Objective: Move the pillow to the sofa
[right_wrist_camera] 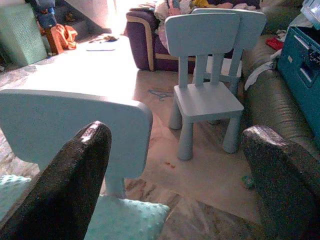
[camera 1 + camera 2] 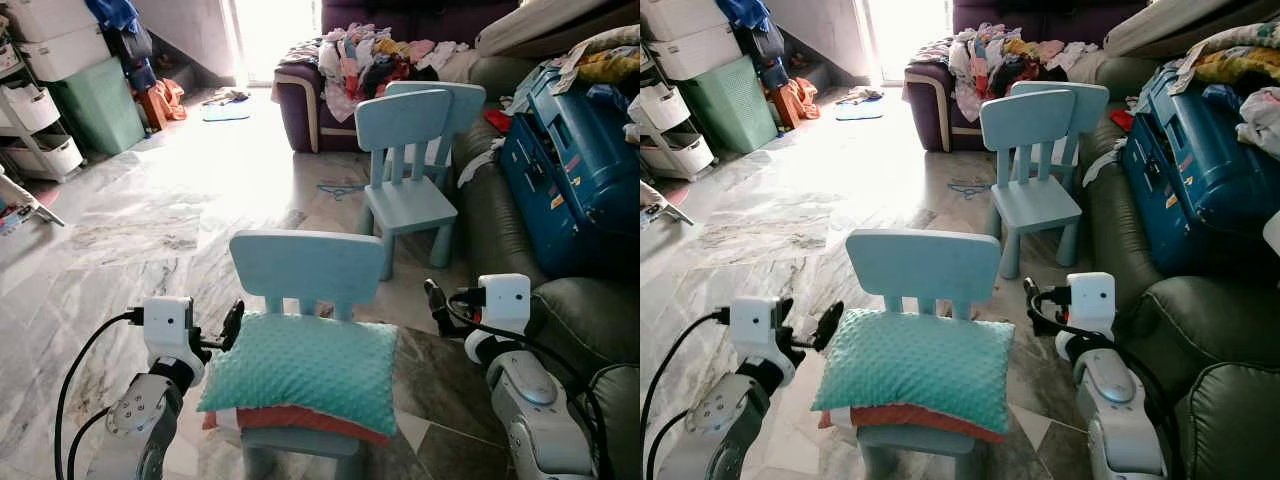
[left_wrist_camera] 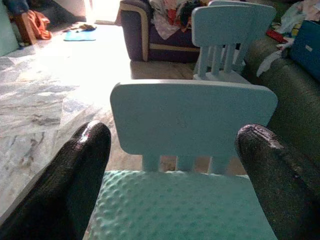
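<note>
Both jaws released, flanking the pillow (image 2: 305, 370) at lower centre on the chair (image 2: 305, 268). Left gripper (image 2: 233, 325) close, right gripper (image 2: 432, 298) wide: you risk a one-sided grab, pillow slipping off.

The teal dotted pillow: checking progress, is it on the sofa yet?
No, the teal dotted pillow lies on the seat of the near light blue plastic chair.

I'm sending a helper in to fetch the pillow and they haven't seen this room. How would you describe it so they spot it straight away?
Start at the dark green sofa on the right, then find the nearest small light-blue chair on the marble floor, between the left gripper and right gripper. The pillow lies on its seat: mint green, dotted, with an orange-red item underneath. The chairs behind carry none.
</note>
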Tool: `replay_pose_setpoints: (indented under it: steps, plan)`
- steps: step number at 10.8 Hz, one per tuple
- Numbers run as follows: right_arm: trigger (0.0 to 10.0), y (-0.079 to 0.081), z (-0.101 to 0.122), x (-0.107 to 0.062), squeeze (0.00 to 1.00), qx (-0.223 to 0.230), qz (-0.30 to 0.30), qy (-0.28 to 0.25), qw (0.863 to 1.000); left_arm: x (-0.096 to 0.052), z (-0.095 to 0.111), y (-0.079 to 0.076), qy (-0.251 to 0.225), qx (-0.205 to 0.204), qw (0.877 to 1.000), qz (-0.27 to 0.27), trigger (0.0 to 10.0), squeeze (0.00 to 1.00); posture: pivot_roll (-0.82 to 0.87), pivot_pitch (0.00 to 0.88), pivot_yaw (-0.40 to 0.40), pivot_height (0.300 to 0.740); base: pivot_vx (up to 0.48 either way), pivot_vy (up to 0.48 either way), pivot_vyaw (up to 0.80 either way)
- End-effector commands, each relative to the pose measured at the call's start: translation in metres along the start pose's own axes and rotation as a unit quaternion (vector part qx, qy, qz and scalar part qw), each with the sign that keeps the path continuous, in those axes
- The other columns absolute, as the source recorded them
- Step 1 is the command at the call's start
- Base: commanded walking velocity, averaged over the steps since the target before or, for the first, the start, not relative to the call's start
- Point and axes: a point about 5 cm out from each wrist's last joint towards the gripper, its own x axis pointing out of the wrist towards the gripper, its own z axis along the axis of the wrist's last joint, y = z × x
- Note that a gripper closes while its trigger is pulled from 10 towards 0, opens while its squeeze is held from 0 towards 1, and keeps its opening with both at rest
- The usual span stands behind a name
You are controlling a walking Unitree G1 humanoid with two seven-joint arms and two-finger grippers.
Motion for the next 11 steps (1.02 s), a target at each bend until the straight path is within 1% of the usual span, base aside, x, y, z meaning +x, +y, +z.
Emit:
replay_pose_setpoints:
  steps: [1,2,3,5,7,9,11]
  plan:
    - [10.0,0.004,0.007,0.002,0.00,-0.001,0.000,-0.012,1.000,0.002,0.001,0.008,-0.001,0.003,1.000,0.019,10.0,0.00,-0.24,0.000,0.081,0.740,0.000,0.000,0.00]
    - [10.0,0.003,0.008,0.001,0.00,0.001,-0.009,-0.013,1.000,0.004,0.001,0.008,-0.002,0.004,1.000,0.024,10.0,0.00,-0.25,0.000,0.089,0.740,0.000,0.000,0.00]
    - [10.0,0.002,0.008,0.000,0.00,0.004,-0.017,-0.014,1.000,0.009,0.002,0.007,-0.003,0.009,1.000,0.018,10.0,0.00,-0.26,0.000,0.098,0.740,0.000,0.000,0.00]
    - [10.0,0.002,0.008,0.000,0.00,0.006,-0.022,-0.015,1.000,0.015,0.007,0.007,-0.009,0.010,1.000,0.018,10.0,0.00,-0.27,0.000,0.105,0.740,0.000,0.000,0.00]
    - [10.0,0.004,0.008,0.000,0.00,0.007,-0.023,-0.015,1.000,0.018,0.007,0.007,-0.011,0.011,1.000,0.016,10.0,0.00,-0.27,0.000,0.105,0.740,0.000,0.000,0.00]
    - [10.0,0.006,0.007,-0.001,0.00,0.008,-0.017,-0.012,1.000,0.015,0.006,0.006,-0.011,0.011,1.000,0.017,10.0,0.00,-0.25,0.000,0.097,0.740,0.000,0.000,0.00]
    - [10.0,0.008,0.006,-0.004,0.00,0.007,-0.011,-0.007,1.000,0.008,0.002,0.009,-0.006,0.009,1.000,0.024,10.0,0.00,-0.24,0.000,0.092,0.740,0.000,0.000,0.00]
